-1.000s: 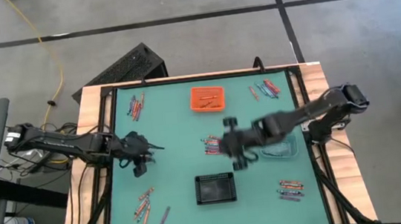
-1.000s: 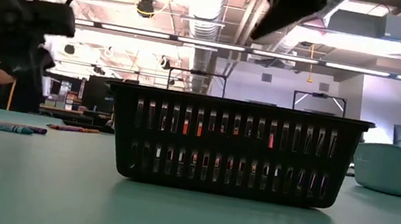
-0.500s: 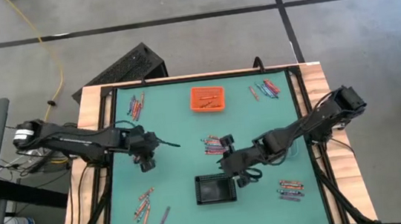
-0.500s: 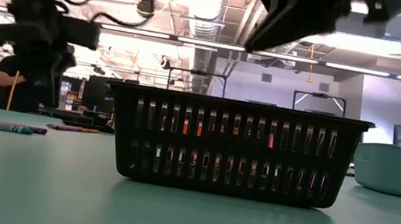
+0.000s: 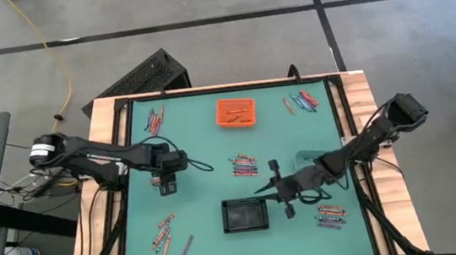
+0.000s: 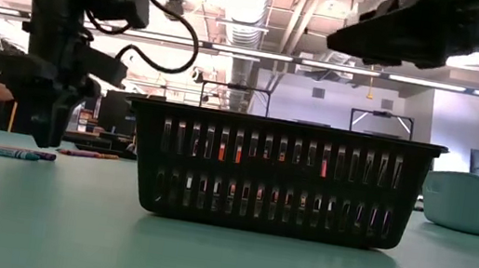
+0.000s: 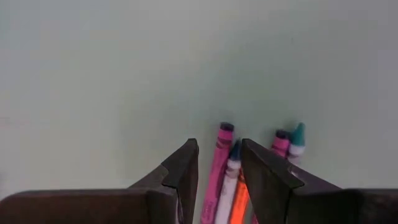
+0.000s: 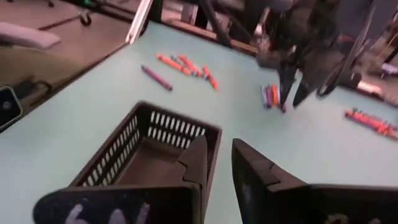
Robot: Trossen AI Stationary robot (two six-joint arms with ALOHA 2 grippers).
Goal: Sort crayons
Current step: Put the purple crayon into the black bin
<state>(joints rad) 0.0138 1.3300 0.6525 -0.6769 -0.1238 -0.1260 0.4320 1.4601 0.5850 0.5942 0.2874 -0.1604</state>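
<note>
Paper-wrapped crayons [image 7: 219, 168], pink, white and orange, side by side.

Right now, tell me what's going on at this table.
Two robot arms are sorting crayons into bins. The left claw hangs open over a small bunch of crayons on the green table, its tips either side of them. The right claw hovers by the far right corner of the black bin, and nothing shows between its fingers. More crayon piles lie scattered around, and an orange bin already holds some.
</note>
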